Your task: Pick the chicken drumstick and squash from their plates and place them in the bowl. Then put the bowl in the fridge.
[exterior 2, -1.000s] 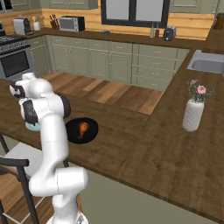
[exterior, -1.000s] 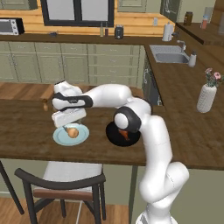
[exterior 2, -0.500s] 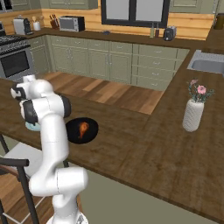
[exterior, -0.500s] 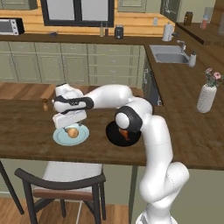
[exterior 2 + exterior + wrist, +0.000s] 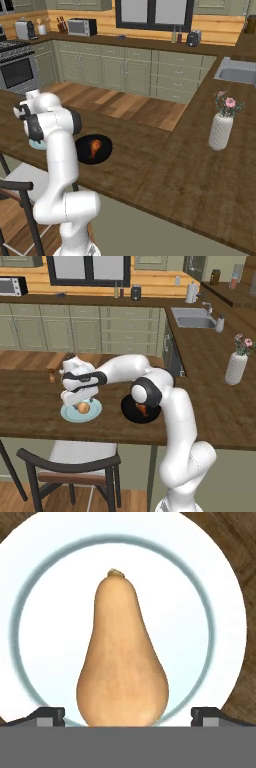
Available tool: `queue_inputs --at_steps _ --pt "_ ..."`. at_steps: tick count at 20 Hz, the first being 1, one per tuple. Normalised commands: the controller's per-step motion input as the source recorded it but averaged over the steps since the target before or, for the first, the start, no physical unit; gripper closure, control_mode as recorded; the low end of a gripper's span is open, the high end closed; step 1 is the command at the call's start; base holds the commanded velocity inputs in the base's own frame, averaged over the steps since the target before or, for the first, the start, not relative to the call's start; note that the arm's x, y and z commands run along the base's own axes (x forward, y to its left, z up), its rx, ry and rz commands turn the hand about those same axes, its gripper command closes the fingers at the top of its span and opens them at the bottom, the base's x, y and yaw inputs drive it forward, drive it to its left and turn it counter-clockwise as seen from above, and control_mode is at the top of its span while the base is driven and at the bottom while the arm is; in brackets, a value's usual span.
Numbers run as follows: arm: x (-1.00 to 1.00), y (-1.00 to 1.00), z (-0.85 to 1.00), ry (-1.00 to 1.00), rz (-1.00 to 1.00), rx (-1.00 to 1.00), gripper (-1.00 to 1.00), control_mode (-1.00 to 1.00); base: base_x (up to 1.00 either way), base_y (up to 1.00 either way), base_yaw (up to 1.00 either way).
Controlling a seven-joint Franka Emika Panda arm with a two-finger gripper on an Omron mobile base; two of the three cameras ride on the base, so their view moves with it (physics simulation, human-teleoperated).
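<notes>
Squash [image 5: 122,657]: pear-shaped butternut, tan, lying on the pale blue plate [image 5: 220,612]; stem end away from the hand camera, fat end between the two fingertips.
Gripper [image 5: 127,716]: jaws spread wide, one tip on each side of the squash's fat end, gripping nothing; in the left base view it [image 5: 80,401] hangs low over the plate.
Plate: on the near part of the wooden counter [image 5: 30,401], left of the black plate.
Second plate: glossy black, right of the plate, near the counter's front edge.
Chicken drumstick [image 5: 94,147]: golden-orange, lying on the black plate.
Chair [image 5: 70,466]: dark frame, pale seat, tucked below the counter edge.
Vase [image 5: 236,367]: white with pink flowers, far right on the counter.
</notes>
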Motion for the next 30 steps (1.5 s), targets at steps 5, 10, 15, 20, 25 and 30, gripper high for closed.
queue_inputs --at_steps 5,10,15,20,25,30 --pt "0.1 0.0 -0.14 -0.08 0.0 0.0 -1.0 -1.0 0.0 0.0 0.0" --pt "0.0 0.0 -0.26 -0.02 0.0 0.0 -1.0 -1.0 0.0 0.0 0.0" --pt "0.0 0.0 -0.17 0.0 0.0 0.0 -1.0 -1.0 0.0 0.0 0.0" --pt "0.0 0.0 -0.13 0.0 0.0 0.0 1.0 -1.0 0.0 0.0 0.0" --pt "0.0 0.0 -0.01 0.01 0.0 0.0 1.0 -1.0 0.0 0.0 0.0" --pt "-0.43 -0.37 0.39 -0.1 -0.01 0.05 1.0 -1.0 0.0 0.0 0.0"
